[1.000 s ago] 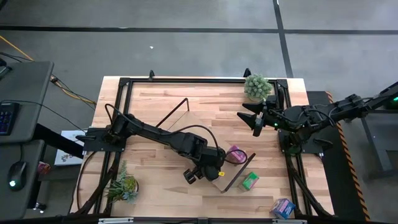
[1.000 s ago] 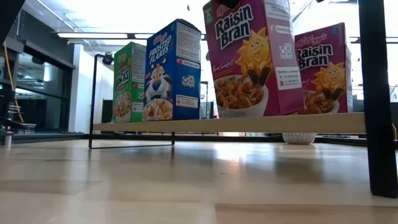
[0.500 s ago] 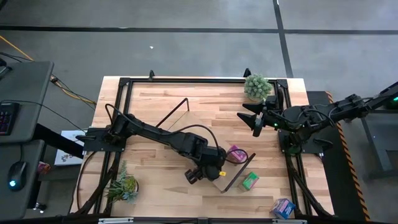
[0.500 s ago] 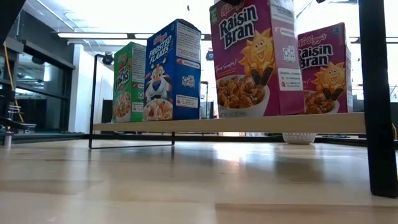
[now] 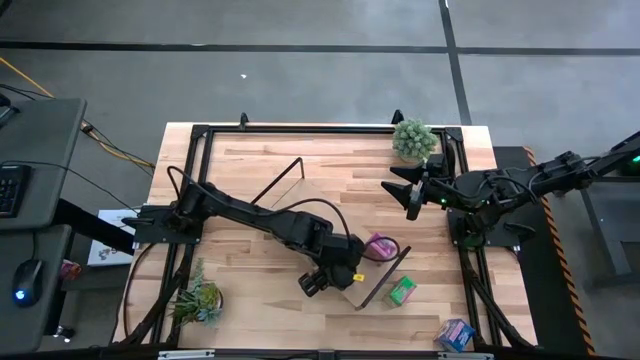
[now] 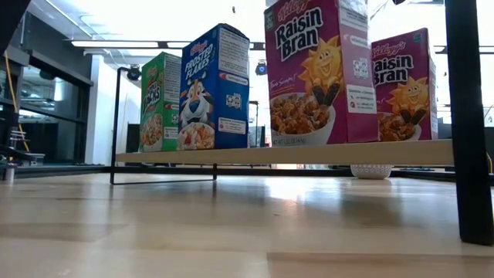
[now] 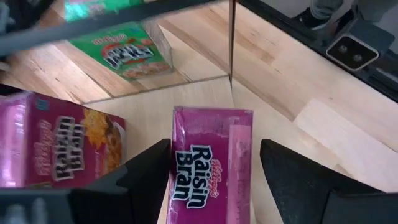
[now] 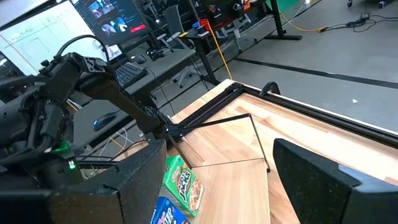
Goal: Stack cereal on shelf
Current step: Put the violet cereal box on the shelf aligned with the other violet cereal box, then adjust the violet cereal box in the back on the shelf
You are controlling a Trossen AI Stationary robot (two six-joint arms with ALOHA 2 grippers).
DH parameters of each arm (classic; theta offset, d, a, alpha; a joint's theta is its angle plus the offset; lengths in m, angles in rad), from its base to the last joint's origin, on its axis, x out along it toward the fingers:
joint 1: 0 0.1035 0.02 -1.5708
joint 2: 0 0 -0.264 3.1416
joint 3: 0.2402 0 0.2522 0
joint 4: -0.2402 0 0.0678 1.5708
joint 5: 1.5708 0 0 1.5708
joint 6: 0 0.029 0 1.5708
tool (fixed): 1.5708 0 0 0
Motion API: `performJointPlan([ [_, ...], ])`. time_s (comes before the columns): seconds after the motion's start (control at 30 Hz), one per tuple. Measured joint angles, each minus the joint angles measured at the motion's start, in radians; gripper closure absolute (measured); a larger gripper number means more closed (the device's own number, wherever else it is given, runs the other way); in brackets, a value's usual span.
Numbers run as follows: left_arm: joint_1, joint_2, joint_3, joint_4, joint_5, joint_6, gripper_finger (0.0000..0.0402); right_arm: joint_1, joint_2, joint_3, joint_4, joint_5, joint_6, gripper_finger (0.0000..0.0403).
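Magenta Raisin Bran box (image 6: 315, 73) upright on shelf (image 6: 231, 155), long axis vertical, printed face toward low camera, beside second magenta box (image 6: 400, 86), blue box (image 6: 214, 89) and green box (image 6: 160, 104). My left gripper (image 7: 211, 171) reaches over shelf middle, fingers parted with gaps either side of the box top, gripping nothing. Right gripper (image 5: 408, 190) waits open near table's edge. High view shows green box (image 5: 403, 290) and blue box (image 5: 456, 334) lying off shelf

The plank table (image 5: 250, 165) carries the shelf (image 6: 278, 154) — four cereal boxes upright on it — plus plants near two corners and two loose boxes.
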Motion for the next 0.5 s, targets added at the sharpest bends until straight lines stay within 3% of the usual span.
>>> performJointPlan([
  [0.27,0.001,-0.019,0.000,-0.017,-0.014,0.002,0.0163,0.000,0.000,0.000,-0.002,0.013,-0.008,0.0114],
  [0.5,0.023,-0.069,0.000,-0.049,-0.087,0.035,0.0163,0.000,0.000,0.000,-0.006,0.032,-0.027,0.0114],
])
